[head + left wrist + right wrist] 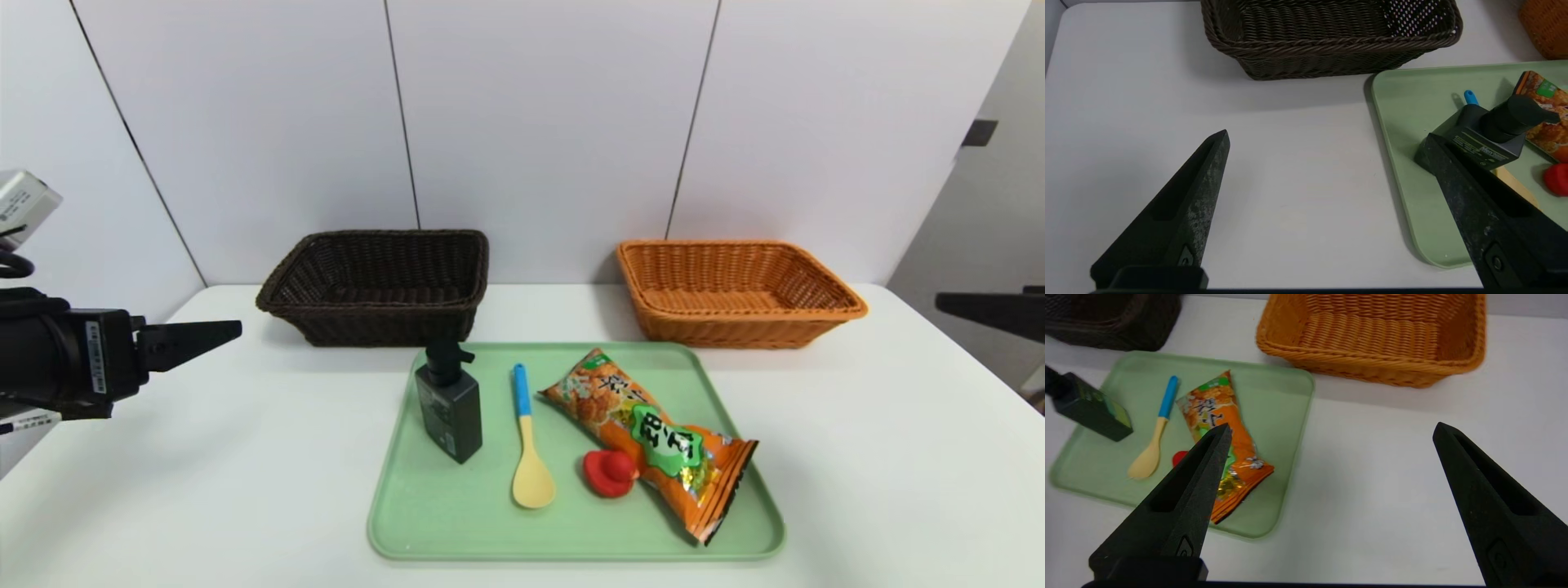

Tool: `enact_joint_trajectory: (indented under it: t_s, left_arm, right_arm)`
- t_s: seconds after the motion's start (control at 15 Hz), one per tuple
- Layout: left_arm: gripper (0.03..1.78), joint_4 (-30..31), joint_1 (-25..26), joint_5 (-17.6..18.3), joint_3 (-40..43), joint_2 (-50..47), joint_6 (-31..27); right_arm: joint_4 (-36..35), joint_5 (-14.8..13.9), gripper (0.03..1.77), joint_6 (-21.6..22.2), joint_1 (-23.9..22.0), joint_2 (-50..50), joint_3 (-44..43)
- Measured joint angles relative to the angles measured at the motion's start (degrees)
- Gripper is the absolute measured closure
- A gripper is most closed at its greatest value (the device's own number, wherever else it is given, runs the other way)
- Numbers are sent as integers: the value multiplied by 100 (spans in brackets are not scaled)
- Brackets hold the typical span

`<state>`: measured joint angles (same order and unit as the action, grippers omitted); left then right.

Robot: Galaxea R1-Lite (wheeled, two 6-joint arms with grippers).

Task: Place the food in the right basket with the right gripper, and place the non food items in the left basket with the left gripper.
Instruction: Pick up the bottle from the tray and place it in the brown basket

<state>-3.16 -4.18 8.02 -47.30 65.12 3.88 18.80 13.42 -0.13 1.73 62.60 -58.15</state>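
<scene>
White table: green tray at 6 o'clock near the front edge; dark brown basket at 11 o'clock and orange basket at 1 o'clock, both behind the tray

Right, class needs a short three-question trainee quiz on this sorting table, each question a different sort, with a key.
1. True or false: the dark brown basket already holds the spoon.
2. Which item lies on the green tray nearest the orange basket? A) pump bottle B) snack bag C) red toy
3. Fill in: both the left pincer and the right pincer are ____ and hold nothing.

Key: 1 false, it lies on the tray; 2 B; 3 open.
</scene>
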Motion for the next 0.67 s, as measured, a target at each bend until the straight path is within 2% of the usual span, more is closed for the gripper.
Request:
enact_joint_trajectory:
  t_s: [0.13, 0.4, 0.67]
  left_arm:
    - [12, -1, -299, 2, -11, 83, -2]
    - [12, -6, -990, 0, -145, 262, -2]
    - [12, 5, -1886, 22, 11, 390, -151]
  right_arm:
    - [226, 324, 10, 2, 336, 228, -336]
    - [625, 361, 10, 2, 1001, 571, -905]
    - [719, 367, 9, 11, 1235, 812, -1128]
